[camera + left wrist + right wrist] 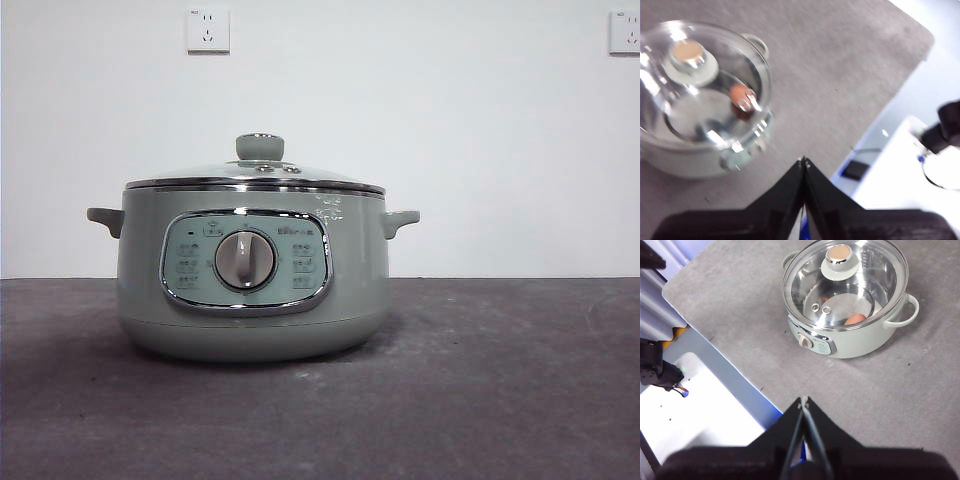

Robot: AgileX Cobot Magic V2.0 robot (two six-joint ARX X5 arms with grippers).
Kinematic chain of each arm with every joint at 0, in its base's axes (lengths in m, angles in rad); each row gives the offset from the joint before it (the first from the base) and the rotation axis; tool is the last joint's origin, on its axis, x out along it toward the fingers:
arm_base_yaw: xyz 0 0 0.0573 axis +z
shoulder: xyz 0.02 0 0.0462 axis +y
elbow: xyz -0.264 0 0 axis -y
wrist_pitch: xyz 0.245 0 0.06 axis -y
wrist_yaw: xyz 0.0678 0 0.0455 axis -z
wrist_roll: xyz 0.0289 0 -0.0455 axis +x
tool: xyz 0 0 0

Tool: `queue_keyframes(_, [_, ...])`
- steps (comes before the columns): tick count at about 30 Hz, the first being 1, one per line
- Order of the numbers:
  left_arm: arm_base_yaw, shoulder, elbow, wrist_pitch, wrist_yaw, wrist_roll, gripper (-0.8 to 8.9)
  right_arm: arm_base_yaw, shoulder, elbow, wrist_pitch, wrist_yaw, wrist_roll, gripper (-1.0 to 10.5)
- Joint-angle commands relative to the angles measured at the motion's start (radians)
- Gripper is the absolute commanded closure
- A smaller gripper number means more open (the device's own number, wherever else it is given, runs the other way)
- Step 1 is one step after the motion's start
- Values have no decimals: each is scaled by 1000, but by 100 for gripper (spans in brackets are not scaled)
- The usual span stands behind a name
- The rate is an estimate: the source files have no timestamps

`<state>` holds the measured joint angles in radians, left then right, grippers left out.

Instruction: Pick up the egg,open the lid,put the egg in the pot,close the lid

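Egg (855, 319): small, smooth, reddish-brown oval, lying on the shiny metal floor inside the pot (252, 280), seen through the glass from both wrist views; in the front view it cannot be seen. Lid (255, 177) sits closed on the pot: shallow glass dome, bright chrome rim seated all round the pot's top edge, round sage-green knob (260, 146) upright at its centre, two small metal fittings on the glass beside the knob. Pot is a wide round body in pale sage green, matte finish, a small handle on each side, a chrome-framed panel on its near face with a grey dial (244, 260) in the middle. It stands left of centre on a grey, slightly mottled table mat (500, 380). White wall behind, with two sockets (208, 30) high up. Left gripper (804, 161): black jaws pressed together tip to tip, nothing between them, held in the air well apart from the pot and touching nothing. Right gripper (804, 400): jaws likewise closed to a point, empty, above the mat and well clear of the pot.
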<state>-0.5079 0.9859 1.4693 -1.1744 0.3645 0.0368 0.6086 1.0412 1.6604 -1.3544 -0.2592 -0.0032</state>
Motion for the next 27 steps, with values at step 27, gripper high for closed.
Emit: queue_keyframes(27, [425, -794, -1075, 1112, -181, 159, 817, 1, -3, -3, -16, 3, 10, 946])
